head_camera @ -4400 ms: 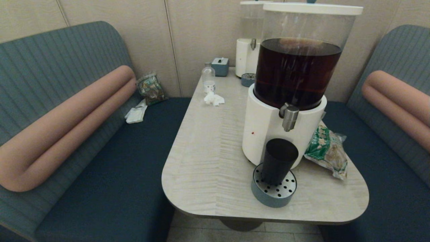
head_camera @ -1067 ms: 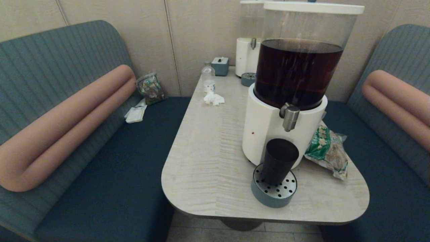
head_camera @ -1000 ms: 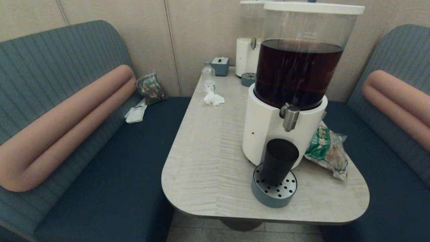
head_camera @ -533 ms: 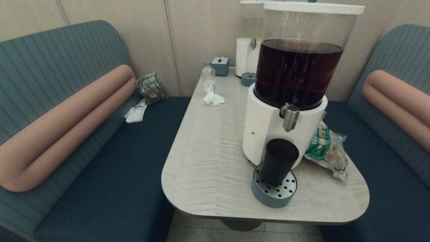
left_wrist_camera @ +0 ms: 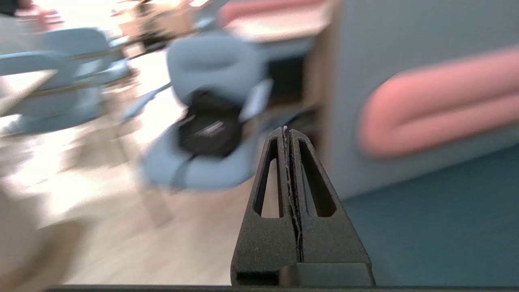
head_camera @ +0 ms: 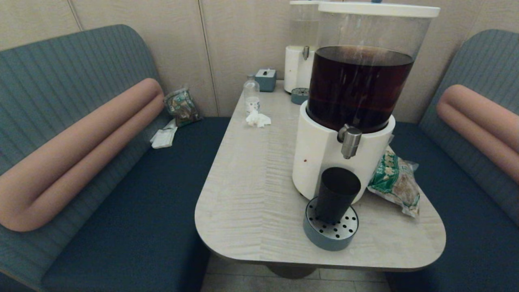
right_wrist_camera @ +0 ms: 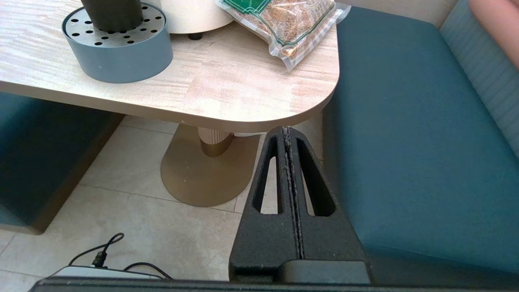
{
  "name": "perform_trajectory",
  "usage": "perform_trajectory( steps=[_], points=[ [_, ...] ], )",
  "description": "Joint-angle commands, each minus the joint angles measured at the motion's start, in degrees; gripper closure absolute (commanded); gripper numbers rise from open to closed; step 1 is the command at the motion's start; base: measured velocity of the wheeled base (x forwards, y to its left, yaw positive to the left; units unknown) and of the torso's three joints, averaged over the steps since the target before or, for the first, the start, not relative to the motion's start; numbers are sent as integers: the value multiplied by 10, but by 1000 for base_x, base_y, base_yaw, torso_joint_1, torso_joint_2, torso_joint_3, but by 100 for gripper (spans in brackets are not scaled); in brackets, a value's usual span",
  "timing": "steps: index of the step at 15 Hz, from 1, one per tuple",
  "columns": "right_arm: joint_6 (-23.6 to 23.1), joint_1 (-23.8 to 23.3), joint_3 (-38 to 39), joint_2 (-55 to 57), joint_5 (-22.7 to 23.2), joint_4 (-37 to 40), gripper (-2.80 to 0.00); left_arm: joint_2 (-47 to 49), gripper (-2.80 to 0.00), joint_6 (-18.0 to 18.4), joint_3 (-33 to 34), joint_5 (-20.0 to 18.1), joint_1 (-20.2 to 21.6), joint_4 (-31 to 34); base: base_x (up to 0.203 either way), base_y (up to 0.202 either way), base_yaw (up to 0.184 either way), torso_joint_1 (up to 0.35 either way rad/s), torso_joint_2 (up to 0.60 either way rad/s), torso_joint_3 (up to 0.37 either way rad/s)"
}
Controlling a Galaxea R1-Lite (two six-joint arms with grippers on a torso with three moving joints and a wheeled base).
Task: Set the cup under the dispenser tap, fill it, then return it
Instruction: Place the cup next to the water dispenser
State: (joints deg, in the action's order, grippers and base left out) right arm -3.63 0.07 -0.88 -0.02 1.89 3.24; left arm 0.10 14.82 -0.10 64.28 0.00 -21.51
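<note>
The black cup (head_camera: 336, 194) stands upright on the round blue drip tray (head_camera: 330, 229), right below the steel dispenser tap (head_camera: 349, 141) of the white-based dispenser (head_camera: 320, 158) with dark brown liquid. In the right wrist view the cup's base (right_wrist_camera: 111, 14) shows on the tray (right_wrist_camera: 117, 52). My right gripper (right_wrist_camera: 287, 130) is shut and empty, low beside the table's near right corner. My left gripper (left_wrist_camera: 285, 129) is shut and empty, off by the left bench, away from the table. Neither arm shows in the head view.
A green snack bag (head_camera: 395, 182) lies right of the dispenser. At the table's far end are a clear bottle (head_camera: 251, 95), crumpled tissue (head_camera: 258, 119), a tissue box (head_camera: 266, 80) and a second paler dispenser (head_camera: 298, 61). Benches flank the table (head_camera: 251, 194).
</note>
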Motion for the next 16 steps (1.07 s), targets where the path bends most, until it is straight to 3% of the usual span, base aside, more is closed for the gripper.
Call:
perform_trajectory(
  steps=[1, 5, 8, 10, 12, 14, 16],
  points=[
    [-1, 0, 0, -1, 0, 0, 0, 0, 0, -4, 1, -70, 0, -29, 0, 0, 0, 0, 0, 0],
    [-1, 0, 0, -1, 0, 0, 0, -1, 0, -25, 1, -314, 0, 21, 0, 0, 0, 0, 0, 0],
    [-1, 0, 0, -1, 0, 0, 0, -1, 0, -95, -5, -440, 0, 134, 0, 0, 0, 0, 0, 0],
    [-1, 0, 0, -1, 0, 0, 0, -1, 0, -123, -17, -503, 0, 184, 0, 0, 0, 0, 0, 0],
    [-1, 0, 0, -1, 0, 0, 0, -1, 0, -125, -34, -564, 0, 252, 0, 0, 0, 0, 0, 0],
    [-1, 0, 0, -1, 0, 0, 0, -1, 0, -110, -43, -581, 0, 278, 0, 0, 0, 0, 0, 0],
    [-1, 0, 0, -1, 0, 0, 0, -1, 0, -66, -39, -591, 0, 272, 0, 0, 0, 0, 0, 0]
  ],
)
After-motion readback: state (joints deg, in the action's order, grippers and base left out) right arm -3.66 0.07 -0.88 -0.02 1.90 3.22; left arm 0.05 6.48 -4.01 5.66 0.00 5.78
